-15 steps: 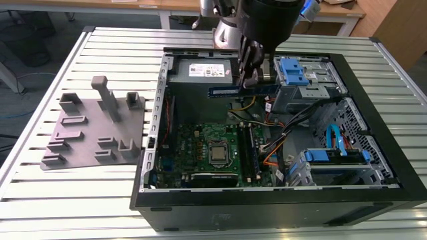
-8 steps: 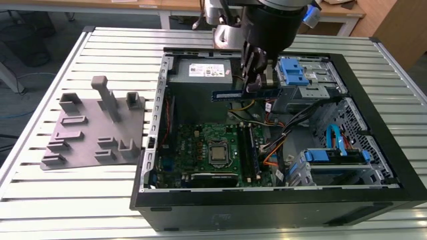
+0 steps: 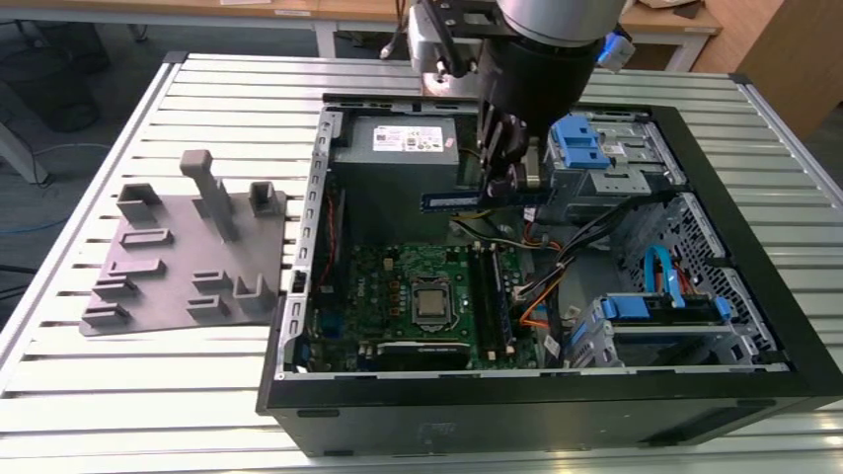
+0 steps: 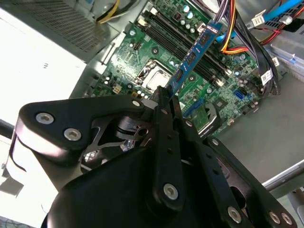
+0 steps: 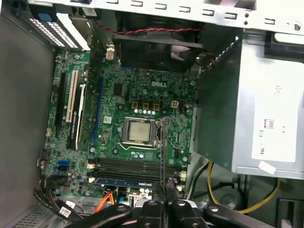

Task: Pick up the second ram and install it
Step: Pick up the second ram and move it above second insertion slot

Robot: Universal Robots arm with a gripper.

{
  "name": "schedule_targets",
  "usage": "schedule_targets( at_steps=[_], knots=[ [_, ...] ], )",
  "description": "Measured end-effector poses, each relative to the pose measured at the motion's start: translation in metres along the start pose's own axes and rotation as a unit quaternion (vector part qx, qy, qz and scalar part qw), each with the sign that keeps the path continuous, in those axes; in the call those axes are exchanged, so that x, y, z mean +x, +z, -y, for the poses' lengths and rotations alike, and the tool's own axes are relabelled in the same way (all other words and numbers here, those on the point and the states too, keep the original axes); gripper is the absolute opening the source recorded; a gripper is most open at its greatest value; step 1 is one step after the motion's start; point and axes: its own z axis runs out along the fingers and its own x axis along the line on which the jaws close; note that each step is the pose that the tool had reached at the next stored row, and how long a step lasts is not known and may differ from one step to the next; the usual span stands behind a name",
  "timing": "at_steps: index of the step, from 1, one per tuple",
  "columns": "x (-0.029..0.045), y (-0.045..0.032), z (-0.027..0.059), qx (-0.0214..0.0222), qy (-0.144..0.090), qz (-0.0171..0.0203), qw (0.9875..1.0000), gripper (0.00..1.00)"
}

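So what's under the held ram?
The motherboard and its memory slots, seen in the second wrist view below the second ram; the gripper covers part of the board.

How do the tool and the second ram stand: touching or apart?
Touching. In the second wrist view the tool is shut on the middle of the second ram, and the rest of the board juts out of its grip.

In the exterior view, part of the grey metal power supply (image 3: 395, 156) and the middle of the long, narrow, bluish second ram (image 3: 448, 200) are covered by the dark robot arm (image 3: 540, 59), which is itself cut off by the picture's edge. In the second wrist view, the ram's gripped middle is hidden between the fingers of the black metal gripper (image 4: 166, 93); the markings on its chips are too small to be told.
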Motion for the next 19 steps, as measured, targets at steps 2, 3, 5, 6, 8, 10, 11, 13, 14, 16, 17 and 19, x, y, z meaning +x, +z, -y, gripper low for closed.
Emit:
schedule_targets(
  at_steps=[2, 3, 5, 6, 8, 10, 11, 13, 14, 16, 17, 19],
  knots=[
    [0.0055, 0.0035, -0.0003, 0.0001, 0.001, 0.0002, 1.0000, 0.14],
    [0.0075, 0.0052, -0.0004, 0.0001, 0.002, 0.0001, 1.0000, 0.14],
    [0.0110, 0.0088, -0.0006, 0.0006, 0.004, 0.0004, 1.0000, 0.14],
    [0.0129, 0.0105, -0.0008, 0.0009, 0.006, 0.0005, 1.0000, 0.14],
    [0.0171, 0.0140, -0.0010, 0.0013, 0.009, 0.0005, 1.0000, 0.14],
    [0.0211, 0.0176, -0.0012, 0.0016, 0.012, 0.0008, 0.9999, 0.14],
    [0.0228, 0.0193, -0.0013, 0.0017, 0.013, 0.0008, 0.9999, 0.14],
    [0.0240, 0.0220, -0.0013, 0.0021, 0.020, 0.0013, 0.9998, 0.14],
    [0.0241, 0.0229, -0.0013, 0.0023, 0.027, 0.0016, 0.9996, 0.14],
    [0.0242, 0.0248, -0.0011, 0.0030, 0.044, 0.0025, 0.9990, 0.14],
    [0.0244, 0.0253, -0.0011, 0.0033, 0.051, 0.0028, 0.9987, 0.14],
    [0.0264, 0.0262, -0.0013, 0.0033, 0.051, 0.0029, 0.9987, 0.14]
  ],
)
